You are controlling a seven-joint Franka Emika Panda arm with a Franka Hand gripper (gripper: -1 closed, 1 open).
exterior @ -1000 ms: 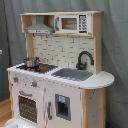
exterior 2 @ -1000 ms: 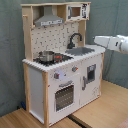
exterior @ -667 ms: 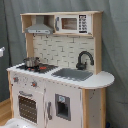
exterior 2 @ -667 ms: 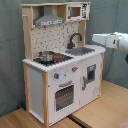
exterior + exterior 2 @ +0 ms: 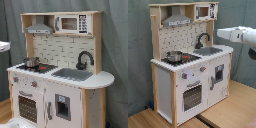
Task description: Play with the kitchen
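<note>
The kitchen (image 5: 65, 85) (image 5: 168, 80) is a tall white and light-wood toy with a grey hood (image 5: 39, 29), a black faucet (image 5: 84, 59) over the sink (image 5: 72, 74), and a windowed oven door (image 5: 192, 96). A small metal pot (image 5: 31, 62) (image 5: 174, 56) stands on the stovetop. In the second exterior view my white arm reaches in from the second exterior view's right, and my gripper (image 5: 222, 34) hovers in the air in front of the kitchen, touching nothing. In the first exterior view only its white end (image 5: 3, 46) shows, at the left edge.
A toy microwave (image 5: 72, 23) (image 5: 203, 11) sits on the top shelf beside the hood. A grey curtain (image 5: 138, 50) hangs behind the kitchen. The kitchen stands on a wooden surface (image 5: 233, 107), which stretches out in front and to the second exterior view's right.
My arm has moved toward the second exterior view's left and slightly up, nearer the kitchen. The kitchen and pot have not moved.
</note>
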